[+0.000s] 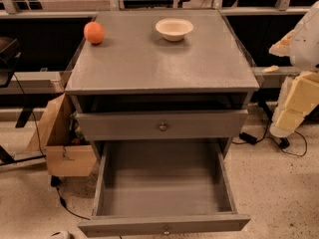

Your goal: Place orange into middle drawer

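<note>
The tool (295, 103) at the right of the frame is cut off by that edge. The open middle drawer (164, 183) at lower centre has its front cropped by the bottom edge. At left, the cabinet (162, 126) partly hides a cardboard box (57, 143), and the recess (159, 102) under the tabletop (159, 59) is too dark to read

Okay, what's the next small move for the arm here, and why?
Probably swing the gripper from the right side of the cabinet across toward the orange at the top's back left corner. The middle drawer is already pulled open and empty, and the orange sits untouched.
</note>
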Tool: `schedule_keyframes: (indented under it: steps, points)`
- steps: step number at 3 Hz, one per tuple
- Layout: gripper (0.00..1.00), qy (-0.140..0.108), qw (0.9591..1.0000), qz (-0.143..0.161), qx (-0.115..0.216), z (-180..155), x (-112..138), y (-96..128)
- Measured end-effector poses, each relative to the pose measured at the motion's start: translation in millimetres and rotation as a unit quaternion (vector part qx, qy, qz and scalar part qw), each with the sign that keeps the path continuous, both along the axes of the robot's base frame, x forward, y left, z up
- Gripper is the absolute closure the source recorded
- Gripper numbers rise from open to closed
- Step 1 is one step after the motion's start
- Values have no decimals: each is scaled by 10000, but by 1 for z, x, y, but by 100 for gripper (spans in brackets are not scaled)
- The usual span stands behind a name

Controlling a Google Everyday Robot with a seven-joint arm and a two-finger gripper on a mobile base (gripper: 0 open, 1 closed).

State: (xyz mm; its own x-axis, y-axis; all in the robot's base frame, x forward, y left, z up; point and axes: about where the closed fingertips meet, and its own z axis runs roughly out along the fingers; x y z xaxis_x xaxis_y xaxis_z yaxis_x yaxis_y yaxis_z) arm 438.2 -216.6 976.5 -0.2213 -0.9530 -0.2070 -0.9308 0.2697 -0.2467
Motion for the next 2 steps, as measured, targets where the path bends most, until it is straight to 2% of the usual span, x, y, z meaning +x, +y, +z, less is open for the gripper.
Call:
schedule_keyframes:
  steps: [1,2]
  points:
    - [0,0,10000,0,1,0,0,0]
    - [0,-143,9977,-341,573,-1,16,6]
